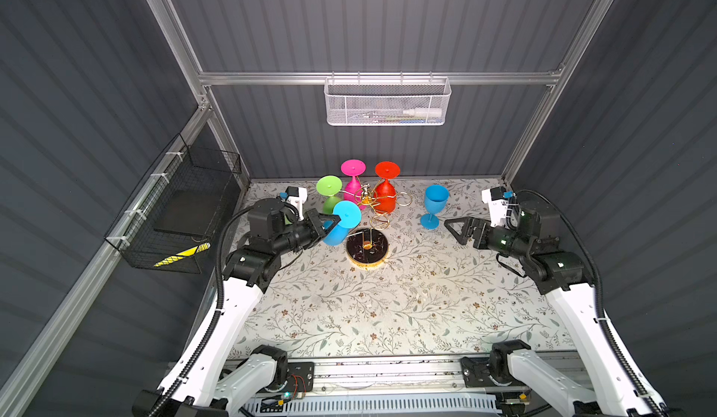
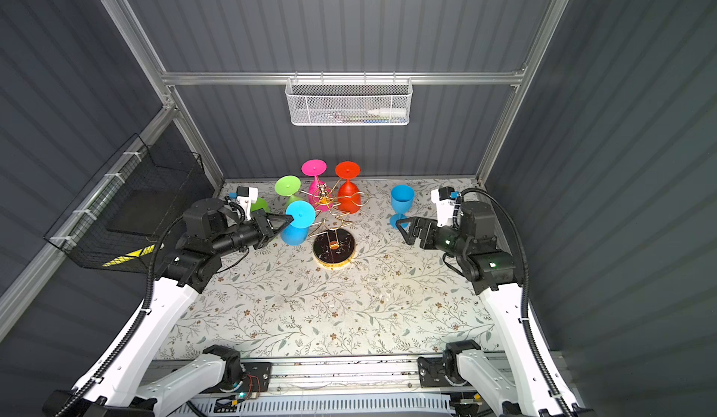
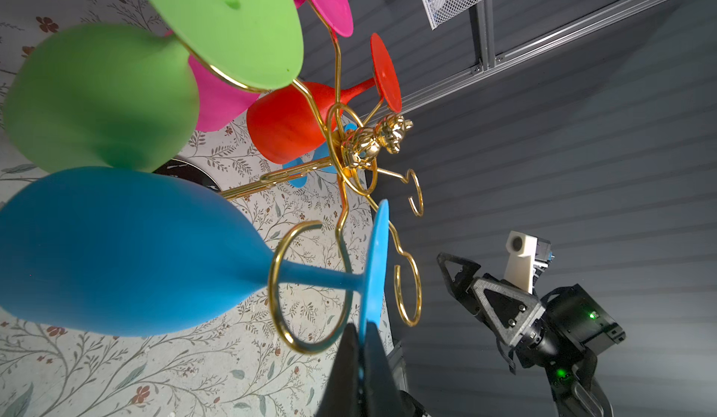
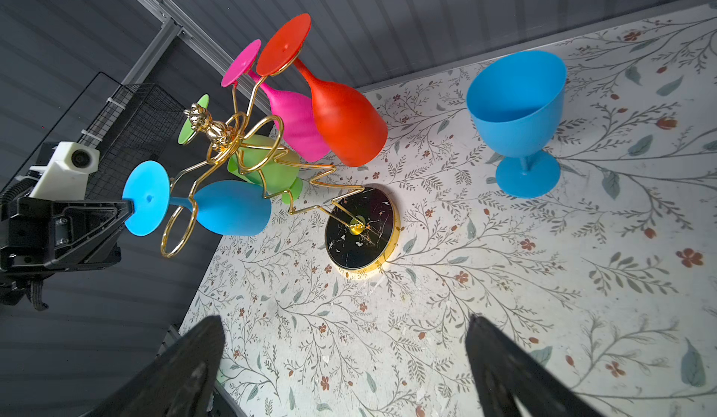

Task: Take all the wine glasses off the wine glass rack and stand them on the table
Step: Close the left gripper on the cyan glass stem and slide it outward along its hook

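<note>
The gold wire wine glass rack (image 1: pixel 366 250) (image 2: pixel 333 248) (image 4: pixel 361 228) stands on its black marbled base at the middle back of the table. A blue wine glass (image 1: pixel 335 234) (image 2: pixel 295 234) (image 3: pixel 116 252) (image 4: pixel 232 209) hangs upside down at its front left arm. Its stem crosses a gold ring (image 3: pixel 310 347). My left gripper (image 1: pixel 336 221) (image 2: pixel 290 221) (image 3: pixel 361 327) is shut on the edge of this glass's foot disc. My right gripper (image 1: pixel 452 230) (image 2: pixel 403 228) (image 4: pixel 345 320) is open and holds nothing, high over the table to the right of the rack.
Green (image 1: pixel 329 186), pink (image 1: pixel 353 168) and red (image 1: pixel 387 170) glasses hang upside down on the rack's far arms. A blue goblet (image 1: pixel 435 201) stands upright at the back right. A white mesh basket (image 1: pixel 387 102) hangs on the back wall, a black wire basket (image 1: pixel 182 209) on the left.
</note>
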